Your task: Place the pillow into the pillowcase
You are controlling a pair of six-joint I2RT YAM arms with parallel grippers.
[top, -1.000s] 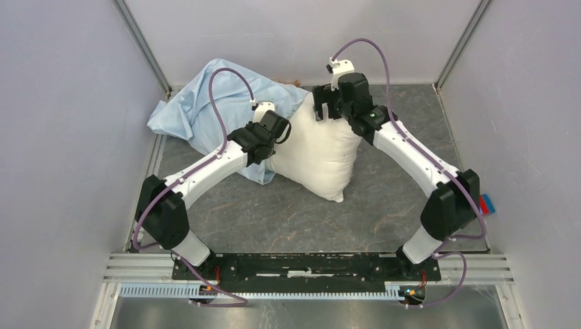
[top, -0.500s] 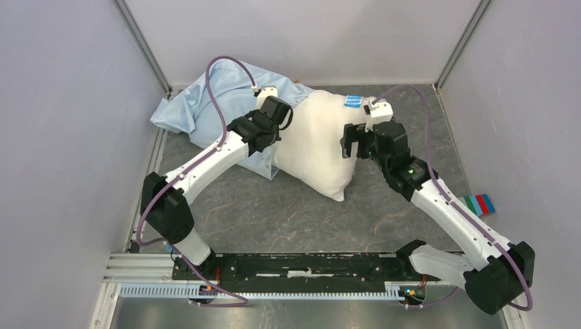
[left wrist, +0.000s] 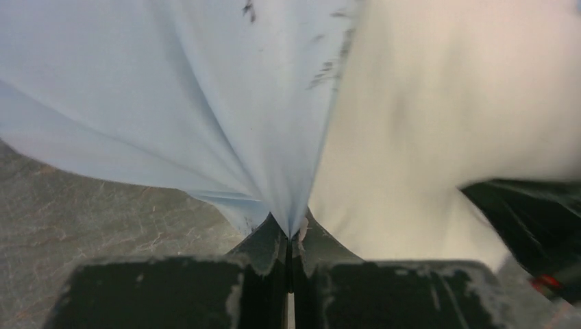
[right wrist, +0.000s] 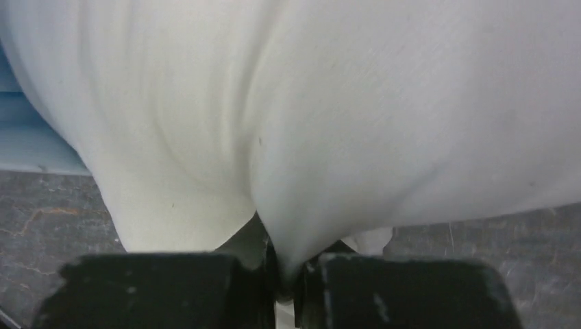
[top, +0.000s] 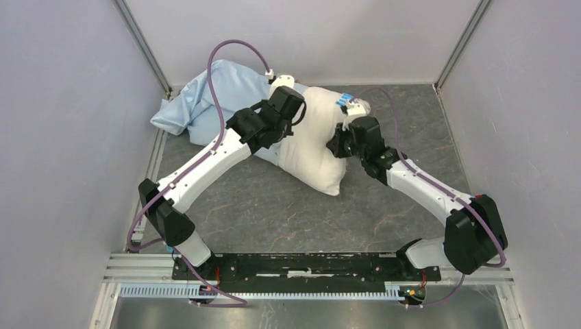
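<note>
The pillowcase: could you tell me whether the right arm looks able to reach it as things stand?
Probably not: the right end effector is shut on the pillow, whose bulk lies between it and the pillowcase.

From my screen, the plump cream-white fabric pillow (top: pixel 318 151) is plain, no print, with a little bright-blue tag (top: pixel 344 100) at its far edge. The wrinkly thin fabric pillowcase (top: pixel 205 103) on the left is pale light blue, with a few dark smudges (left wrist: pixel 329 68) along its edge. The flat table top (top: pixel 288 212) is mottled dark grey, kind of stone-look. The left arm (top: pixel 205 164) and right arm (top: pixel 421 184) are white with black joints, and the cables (top: pixel 212 75) are purple.
</note>
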